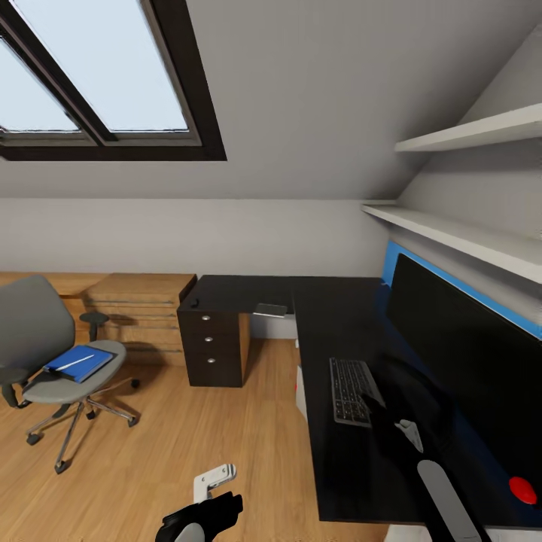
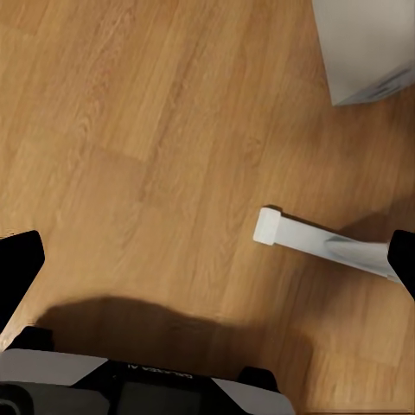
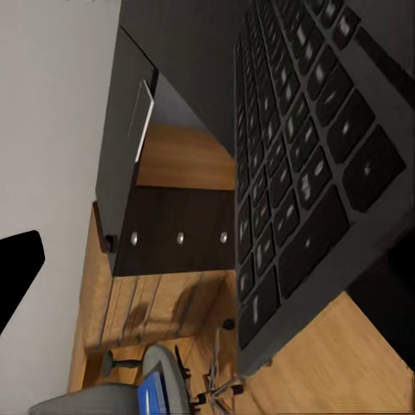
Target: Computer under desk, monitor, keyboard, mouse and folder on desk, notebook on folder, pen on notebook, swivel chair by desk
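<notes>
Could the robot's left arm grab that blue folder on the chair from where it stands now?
Probably not. The left gripper hangs low over bare wood floor, while the blue folder lies on the swivel chair seat across open floor. Nothing blocks the way, but the robot would likely need to roll closer.

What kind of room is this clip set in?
Probably an attic home office or study: a skylight in a sloped ceiling, a black desk holding monitor and keyboard, and a swivel chair.

You see one monitor (image 1: 459,354), one keyboard (image 1: 351,390), one swivel chair (image 1: 53,361), one desk (image 1: 339,331), three drawer knobs (image 1: 211,339), and two wall shelves (image 1: 467,188) at upper right.
</notes>
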### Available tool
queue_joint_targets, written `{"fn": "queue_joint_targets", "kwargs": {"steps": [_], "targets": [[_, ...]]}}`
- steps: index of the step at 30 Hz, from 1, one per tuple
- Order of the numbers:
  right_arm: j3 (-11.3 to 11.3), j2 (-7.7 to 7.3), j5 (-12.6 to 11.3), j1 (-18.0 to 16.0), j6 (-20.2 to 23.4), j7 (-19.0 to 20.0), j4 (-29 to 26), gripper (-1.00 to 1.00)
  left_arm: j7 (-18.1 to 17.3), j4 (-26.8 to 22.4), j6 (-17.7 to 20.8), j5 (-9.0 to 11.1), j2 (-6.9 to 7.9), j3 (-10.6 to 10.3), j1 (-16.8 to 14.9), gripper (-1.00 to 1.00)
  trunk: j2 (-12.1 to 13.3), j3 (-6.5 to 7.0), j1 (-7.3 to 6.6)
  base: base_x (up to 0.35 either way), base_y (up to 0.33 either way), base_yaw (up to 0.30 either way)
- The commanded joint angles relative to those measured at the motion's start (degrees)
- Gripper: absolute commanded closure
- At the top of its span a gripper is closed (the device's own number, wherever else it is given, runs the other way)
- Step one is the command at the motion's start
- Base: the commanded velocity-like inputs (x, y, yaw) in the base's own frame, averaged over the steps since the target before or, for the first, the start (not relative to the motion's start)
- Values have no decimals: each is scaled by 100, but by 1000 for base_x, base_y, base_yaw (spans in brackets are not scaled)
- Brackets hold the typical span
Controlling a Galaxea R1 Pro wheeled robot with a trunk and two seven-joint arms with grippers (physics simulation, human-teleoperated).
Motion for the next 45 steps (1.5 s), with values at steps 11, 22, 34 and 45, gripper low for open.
{"fn": "queue_joint_targets", "kwargs": {"steps": [11, 22, 34, 45], "targets": [[-6, 2, -54, -4, 18, -34, -2, -100, 34, -9, 12, 29, 5, -12, -8, -100, -11, -12, 0, -134, -21, 0], [-6, 9, -53, -4, 17, -32, -1, -100, 33, -9, 12, 32, 5, -10, -8, -100, -11, -12, 0, -81, 0, 0], [-2, 9, -53, -4, 17, -32, -1, -100, 33, -9, 12, 33, 5, -12, -8, -100, -11, -12, 0, -173, 0, 0], [73, 22, -45, -4, 9, -37, -1, -100, 40, -9, 12, 33, 5, -8, -8, -100, -11, -12, 0, -332, 0, 0]]}}
